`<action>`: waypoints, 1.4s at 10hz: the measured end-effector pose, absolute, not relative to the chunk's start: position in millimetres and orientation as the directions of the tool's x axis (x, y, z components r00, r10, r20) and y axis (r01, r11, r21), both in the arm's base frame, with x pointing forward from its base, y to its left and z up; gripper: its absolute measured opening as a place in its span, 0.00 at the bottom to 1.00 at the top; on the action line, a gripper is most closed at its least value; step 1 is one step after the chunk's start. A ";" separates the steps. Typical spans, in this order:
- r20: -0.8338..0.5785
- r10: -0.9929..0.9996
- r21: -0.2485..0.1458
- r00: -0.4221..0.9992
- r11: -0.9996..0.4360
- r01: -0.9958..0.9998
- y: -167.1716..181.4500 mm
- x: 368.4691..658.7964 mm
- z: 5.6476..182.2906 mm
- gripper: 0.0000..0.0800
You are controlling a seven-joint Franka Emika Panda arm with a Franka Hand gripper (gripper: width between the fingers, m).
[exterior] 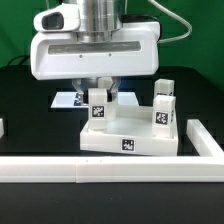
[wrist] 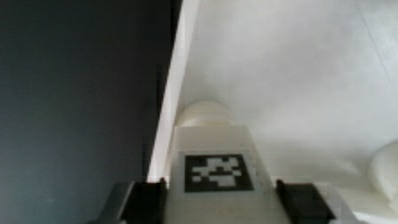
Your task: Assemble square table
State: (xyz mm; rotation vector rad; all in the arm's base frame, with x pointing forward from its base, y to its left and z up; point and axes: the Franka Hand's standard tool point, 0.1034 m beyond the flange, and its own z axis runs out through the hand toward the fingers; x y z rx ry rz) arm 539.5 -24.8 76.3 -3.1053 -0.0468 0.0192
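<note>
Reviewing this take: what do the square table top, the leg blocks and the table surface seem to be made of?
The large white square table top looks like matte moulded plastic: uniform white, thick crisp edges, no grain. The small white tagged leg blocks standing on it look the same, with printed black-and-white tags, probably paper stickers. The black table surface looks dull and non-reflective, maybe cloth or matte board; I cannot tell which.

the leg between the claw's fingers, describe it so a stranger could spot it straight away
Start at the big white square tabletop in the middle of the black table, just behind the long white border rail. Four small white legs stand on it. The one meant stands near the exterior view's left end, gripped between the claw's fingers; the other three legs stand free.
</note>
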 end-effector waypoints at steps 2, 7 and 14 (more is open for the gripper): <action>-0.013 0.007 -0.036 1.000 -0.999 0.006 -24.8 539.5 76.3 0.36; 0.001 -0.253 -0.037 0.968 -0.967 -0.253 -21.5 542.0 75.9 0.36; 0.027 -0.713 -0.075 0.701 -0.701 -0.710 -4.2 548.8 75.0 0.36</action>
